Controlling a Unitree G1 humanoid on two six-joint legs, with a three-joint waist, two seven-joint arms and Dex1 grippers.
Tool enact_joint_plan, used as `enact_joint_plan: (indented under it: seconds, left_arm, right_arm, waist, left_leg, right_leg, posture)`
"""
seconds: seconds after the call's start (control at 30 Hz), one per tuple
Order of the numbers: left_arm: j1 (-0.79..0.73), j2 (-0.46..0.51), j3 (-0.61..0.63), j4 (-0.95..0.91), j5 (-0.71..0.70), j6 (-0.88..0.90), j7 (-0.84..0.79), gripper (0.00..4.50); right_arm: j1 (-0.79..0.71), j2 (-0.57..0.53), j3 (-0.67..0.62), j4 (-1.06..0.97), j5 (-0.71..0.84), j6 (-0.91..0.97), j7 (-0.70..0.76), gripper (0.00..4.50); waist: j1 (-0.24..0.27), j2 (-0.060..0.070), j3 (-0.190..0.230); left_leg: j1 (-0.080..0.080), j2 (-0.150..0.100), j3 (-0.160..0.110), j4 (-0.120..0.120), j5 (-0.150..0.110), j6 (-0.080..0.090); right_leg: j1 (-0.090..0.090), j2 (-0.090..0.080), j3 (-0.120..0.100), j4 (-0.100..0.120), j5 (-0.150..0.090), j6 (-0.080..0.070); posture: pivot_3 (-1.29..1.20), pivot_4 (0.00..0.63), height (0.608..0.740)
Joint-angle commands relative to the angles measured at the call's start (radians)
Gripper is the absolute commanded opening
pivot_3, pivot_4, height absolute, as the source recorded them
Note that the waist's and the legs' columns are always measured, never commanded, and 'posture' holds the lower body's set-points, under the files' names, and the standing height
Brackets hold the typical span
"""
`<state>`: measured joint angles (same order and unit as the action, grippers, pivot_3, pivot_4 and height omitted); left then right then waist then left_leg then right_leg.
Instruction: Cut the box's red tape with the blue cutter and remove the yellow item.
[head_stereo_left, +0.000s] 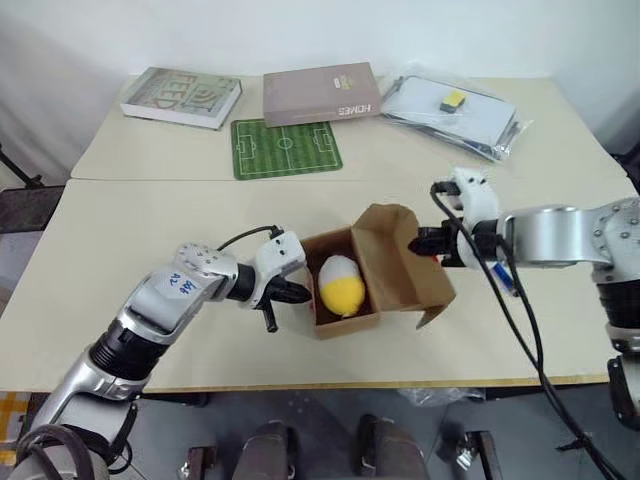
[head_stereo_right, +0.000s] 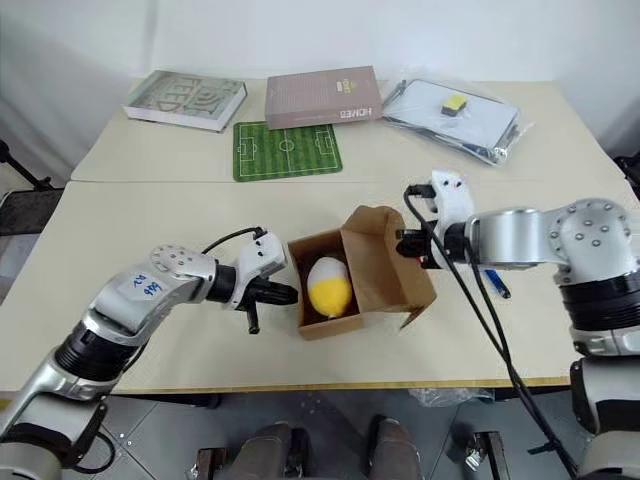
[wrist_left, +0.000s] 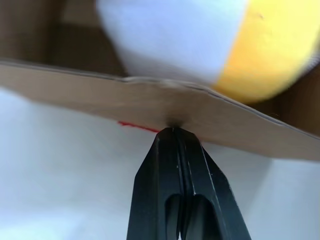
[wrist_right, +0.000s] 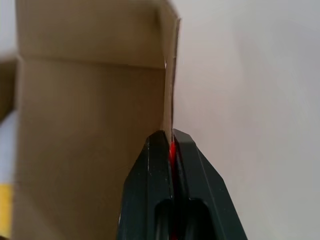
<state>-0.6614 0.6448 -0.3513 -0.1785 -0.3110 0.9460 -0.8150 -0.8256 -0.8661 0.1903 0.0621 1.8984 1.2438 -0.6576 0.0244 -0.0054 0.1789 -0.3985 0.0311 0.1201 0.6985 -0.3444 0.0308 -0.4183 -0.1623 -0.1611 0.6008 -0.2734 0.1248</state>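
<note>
The box (head_stereo_left: 345, 285) sits open at frame center showing the yellow item (head_stereo_left: 340, 283), its raised flap pinched by the right gripper (head_stereo_left: 428, 243), the left gripper (head_stereo_left: 296, 292) shut against its left wall, bare table (head_stereo_left: 150, 230) around it.

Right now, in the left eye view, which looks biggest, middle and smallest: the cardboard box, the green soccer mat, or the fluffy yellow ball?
1. Box, with its flaps open; it sits nearer the camera than the mat, which helps.
2. Green soccer mat.
3. Yellow ball, inside the box.

Cream tabletop (head_stereo_left: 150, 225) carries open box (head_stereo_left: 385, 262), blue cutter (head_stereo_right: 497, 285), two books (head_stereo_left: 183, 97) (head_stereo_left: 321, 94), green football mat (head_stereo_left: 286, 148), plastic bag (head_stereo_left: 450, 110).
</note>
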Motion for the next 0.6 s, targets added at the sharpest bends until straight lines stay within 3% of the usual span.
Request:
enact_joint_plan:
  seconds: [0.03, 0.23, 0.27, 0.33, 0.47, 0.6]
  left_arm:
    - [-0.009, -0.019, 0.036, -0.001, 0.006, -0.026, 0.012, 0.00]
    - [-0.009, -0.019, 0.044, 0.016, 0.012, -0.036, 0.005, 0.00]
    - [-0.009, -0.016, 0.046, 0.021, 0.014, -0.040, 0.002, 0.00]
    - [-0.007, -0.009, 0.050, 0.027, 0.021, -0.056, 0.000, 0.00]
    - [-0.004, 0.002, 0.065, 0.047, 0.040, -0.099, -0.002, 0.00]
    - [-0.002, 0.021, 0.105, 0.093, 0.033, -0.115, -0.023, 0.85]
  right_arm:
    - [0.032, 0.027, -0.017, -0.031, -0.058, 0.001, 0.055, 0.05]
    - [0.067, 0.055, -0.058, -0.150, -0.356, -0.049, 0.249, 0.05]
    - [0.075, 0.054, -0.070, -0.167, -0.389, -0.057, 0.284, 0.24]
    - [0.090, 0.045, -0.094, -0.205, -0.433, -0.049, 0.359, 0.67]
    - [0.111, 0.020, -0.145, -0.256, -0.552, -0.069, 0.512, 2.06]
    - [0.122, -0.015, -0.178, -0.271, -0.678, -0.100, 0.666, 3.45]
  waist:
    - [-0.001, 0.000, 0.000]
    - [-0.001, 0.000, 0.000]
    - [-0.001, 0.000, 0.000]
    - [-0.001, 0.000, 0.000]
    - [0.000, 0.000, 0.000]
    - [-0.001, 0.000, 0.000]
  left_leg:
    - [0.000, 0.000, 0.000, 0.000, 0.000, 0.000]
    - [0.000, 0.000, 0.000, 0.000, 0.000, 0.000]
    - [0.000, 0.000, 0.000, 0.000, 0.000, 0.000]
    - [0.000, 0.000, 0.000, 0.000, 0.000, 0.000]
    - [0.000, 0.000, 0.000, 0.000, 0.000, 0.000]
    - [0.000, -0.001, 0.000, 0.000, 0.000, 0.000]
  right_leg:
    - [0.000, 0.000, 0.000, 0.000, 0.000, 0.000]
    - [0.000, 0.000, 0.001, 0.000, 0.000, 0.000]
    - [0.000, 0.000, 0.001, 0.000, 0.000, 0.000]
    - [-0.001, 0.000, 0.001, 0.000, 0.000, 0.000]
    - [-0.001, 0.000, 0.000, 0.000, 0.000, 0.000]
    - [-0.001, 0.001, 0.000, 0.000, 0.000, 0.000]
  posture:
    - [0.00, 0.150, 0.740]
    - [0.00, 0.150, 0.740]
    - [0.00, 0.150, 0.740]
    - [0.00, 0.150, 0.740]
    - [0.00, 0.150, 0.740]
    - [0.00, 0.150, 0.740]
